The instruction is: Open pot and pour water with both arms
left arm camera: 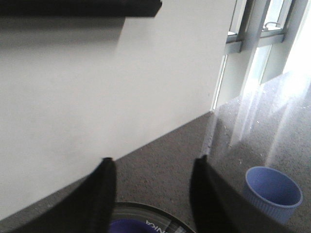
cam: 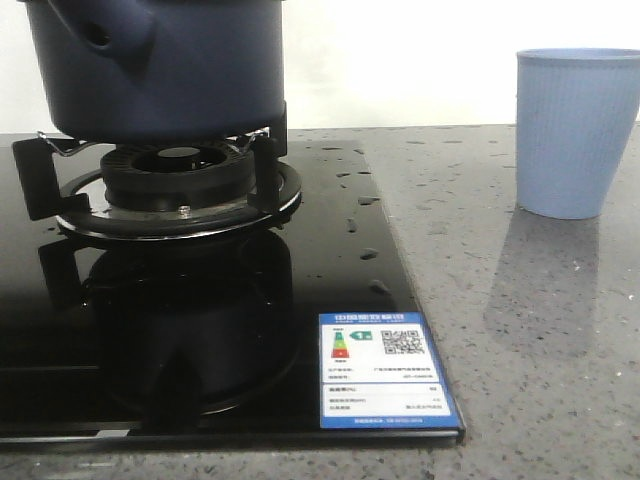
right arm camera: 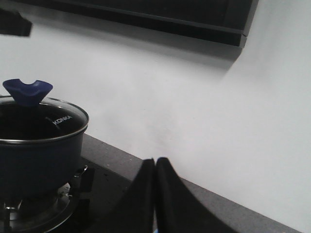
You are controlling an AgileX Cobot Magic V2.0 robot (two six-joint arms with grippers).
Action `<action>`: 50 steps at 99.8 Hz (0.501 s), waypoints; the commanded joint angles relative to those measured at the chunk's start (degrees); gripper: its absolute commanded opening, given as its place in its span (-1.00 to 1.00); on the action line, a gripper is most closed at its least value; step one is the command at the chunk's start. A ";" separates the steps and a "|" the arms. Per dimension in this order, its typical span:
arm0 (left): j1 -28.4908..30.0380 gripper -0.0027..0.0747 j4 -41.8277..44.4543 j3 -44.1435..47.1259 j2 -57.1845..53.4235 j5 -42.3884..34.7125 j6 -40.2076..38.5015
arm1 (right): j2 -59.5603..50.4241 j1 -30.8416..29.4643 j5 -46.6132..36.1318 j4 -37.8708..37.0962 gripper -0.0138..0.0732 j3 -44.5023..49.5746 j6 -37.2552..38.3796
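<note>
The dark navy pot point(cam: 170, 70) stands on the gas burner point(cam: 180, 190), its hollow handle stub point(cam: 115, 35) facing forward. In the right wrist view the pot point(right arm camera: 34, 155) carries a glass lid point(right arm camera: 53, 121) with a blue knob point(right arm camera: 27, 91). My left gripper point(left arm camera: 154, 160) is open and empty above the lid's rim point(left arm camera: 146, 209), with the knob point(left arm camera: 131, 226) between its fingers, lower down. My right gripper point(right arm camera: 155, 160) is shut and empty, off to the pot's side. Neither gripper shows in the front view.
A light blue ribbed cup point(cam: 575, 130) stands on the grey counter right of the black glass hob point(cam: 250, 340); it also shows in the left wrist view point(left arm camera: 272, 191). Water drops lie on the hob. A white wall and a dark hood point(right arm camera: 194, 19) lie behind.
</note>
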 commanded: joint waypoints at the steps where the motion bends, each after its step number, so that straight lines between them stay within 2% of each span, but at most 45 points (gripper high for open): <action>1: -0.05 -0.79 0.09 0.71 -7.81 -2.85 -2.51 | -3.24 -0.20 -0.43 0.60 -0.84 1.03 0.38; 8: -0.05 -0.98 1.97 4.62 -13.78 -5.19 -3.29 | -7.03 0.14 0.53 0.60 -0.84 4.53 0.68; 28: -0.05 -0.98 4.08 20.49 -31.40 -10.13 -3.38 | -18.71 1.87 0.95 0.60 -0.84 13.99 0.97; 50: -0.05 -0.98 3.97 36.16 -48.53 -15.54 -3.38 | -26.38 2.01 0.34 0.60 -0.84 16.41 1.46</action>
